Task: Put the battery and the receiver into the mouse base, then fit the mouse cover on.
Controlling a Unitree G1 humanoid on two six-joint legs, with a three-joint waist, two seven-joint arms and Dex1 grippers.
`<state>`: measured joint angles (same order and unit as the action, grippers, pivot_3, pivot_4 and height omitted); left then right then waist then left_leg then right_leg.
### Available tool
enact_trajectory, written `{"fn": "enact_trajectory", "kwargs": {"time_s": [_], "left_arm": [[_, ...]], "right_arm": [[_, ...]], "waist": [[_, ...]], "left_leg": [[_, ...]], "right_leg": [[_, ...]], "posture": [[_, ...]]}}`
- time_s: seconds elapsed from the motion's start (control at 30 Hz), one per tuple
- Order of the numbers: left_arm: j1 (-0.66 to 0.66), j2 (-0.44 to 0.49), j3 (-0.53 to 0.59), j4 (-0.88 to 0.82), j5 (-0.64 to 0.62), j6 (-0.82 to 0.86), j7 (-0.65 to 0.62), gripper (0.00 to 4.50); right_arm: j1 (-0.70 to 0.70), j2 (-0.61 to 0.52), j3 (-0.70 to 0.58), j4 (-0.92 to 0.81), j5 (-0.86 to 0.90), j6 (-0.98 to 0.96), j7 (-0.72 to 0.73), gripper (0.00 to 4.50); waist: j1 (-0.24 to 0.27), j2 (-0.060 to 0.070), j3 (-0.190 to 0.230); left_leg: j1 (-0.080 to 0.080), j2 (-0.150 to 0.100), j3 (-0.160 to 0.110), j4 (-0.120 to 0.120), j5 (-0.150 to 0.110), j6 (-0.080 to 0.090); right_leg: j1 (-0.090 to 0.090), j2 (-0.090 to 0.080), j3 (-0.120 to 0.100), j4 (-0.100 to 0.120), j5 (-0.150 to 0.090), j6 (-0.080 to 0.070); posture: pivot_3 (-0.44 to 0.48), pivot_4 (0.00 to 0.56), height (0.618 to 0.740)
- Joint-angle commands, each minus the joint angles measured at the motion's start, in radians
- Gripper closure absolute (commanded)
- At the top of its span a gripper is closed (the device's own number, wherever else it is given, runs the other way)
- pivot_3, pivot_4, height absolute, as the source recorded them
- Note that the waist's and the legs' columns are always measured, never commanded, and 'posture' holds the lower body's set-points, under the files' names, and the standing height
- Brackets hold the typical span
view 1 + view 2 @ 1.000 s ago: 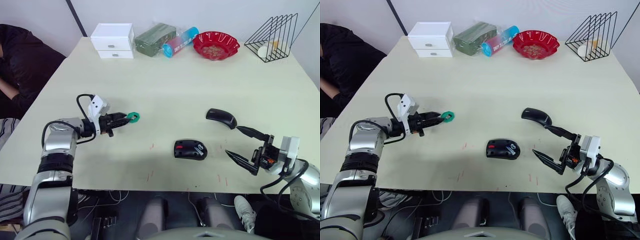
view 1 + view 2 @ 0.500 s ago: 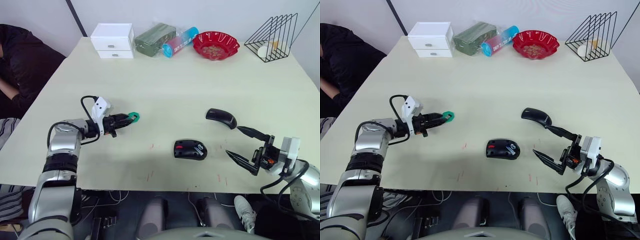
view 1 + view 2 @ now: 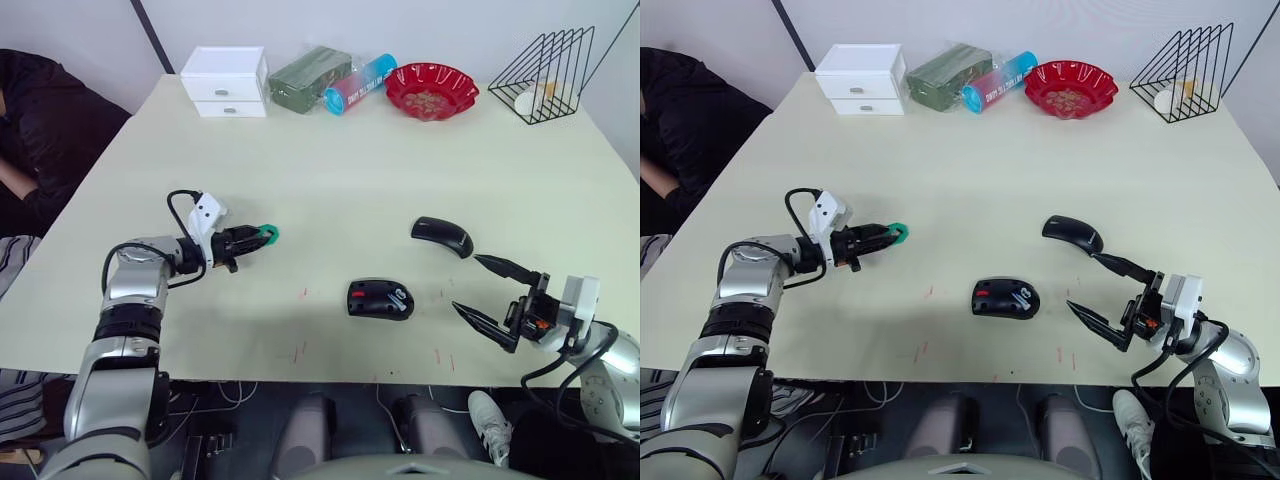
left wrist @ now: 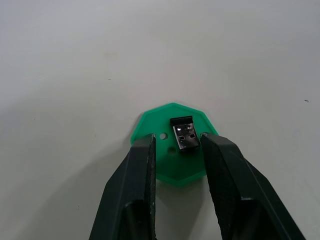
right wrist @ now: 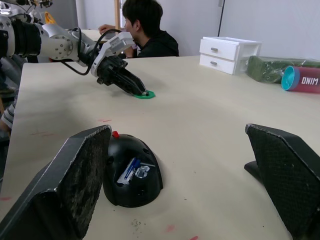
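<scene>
Green disc (image 3: 265,234) on the table (image 3: 340,160) sits at our left gripper (image 3: 247,238), nearer arm by far. Left wrist view: receiver (image 4: 184,135) lies on the disc between narrowly parted jaws, long axis along them, untouched. Right wrist view: right gripper (image 5: 180,185) wide, empty; battery (image 5: 130,170) already inside the mouse base (image 5: 132,172).

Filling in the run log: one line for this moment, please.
left tool: open, astride receiver on green disc | right tool: open, empty | battery: in mouse base | mouse cover: off, on table
</scene>
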<state>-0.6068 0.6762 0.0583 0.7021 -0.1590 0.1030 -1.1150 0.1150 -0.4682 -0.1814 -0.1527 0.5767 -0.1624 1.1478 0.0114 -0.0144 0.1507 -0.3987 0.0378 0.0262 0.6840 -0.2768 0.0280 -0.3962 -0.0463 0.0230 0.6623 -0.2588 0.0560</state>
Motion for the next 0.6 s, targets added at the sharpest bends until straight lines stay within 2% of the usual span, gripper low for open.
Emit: {"fn": "enact_trajectory", "kwargs": {"time_s": [0.03, 0.6], "left_arm": [[-0.013, 0.002, -0.003, 0.011, 0.009, -0.014, 0.010, 2.97], [0.007, -0.002, -0.007, 0.011, 0.016, -0.007, 0.024, 2.97]], "right_arm": [[0.001, -0.007, -0.015, -0.021, 0.009, -0.020, -0.003, 0.00], [-0.001, -0.010, -0.016, -0.017, 0.008, -0.021, 0.000, 0.00]], "waist": [[0.000, 0.000, 0.000], [0.000, 0.000, 0.000]], "left_leg": [[0.000, 0.000, 0.000, 0.000, 0.000, 0.000], [0.000, 0.000, 0.000, 0.000, 0.000, 0.000]], "right_leg": [[0.000, 0.000, 0.000, 0.000, 0.000, 0.000], [0.000, 0.000, 0.000, 0.000, 0.000, 0.000]], "posture": [[0.000, 0.150, 0.740], [0.000, 0.150, 0.740]]}}
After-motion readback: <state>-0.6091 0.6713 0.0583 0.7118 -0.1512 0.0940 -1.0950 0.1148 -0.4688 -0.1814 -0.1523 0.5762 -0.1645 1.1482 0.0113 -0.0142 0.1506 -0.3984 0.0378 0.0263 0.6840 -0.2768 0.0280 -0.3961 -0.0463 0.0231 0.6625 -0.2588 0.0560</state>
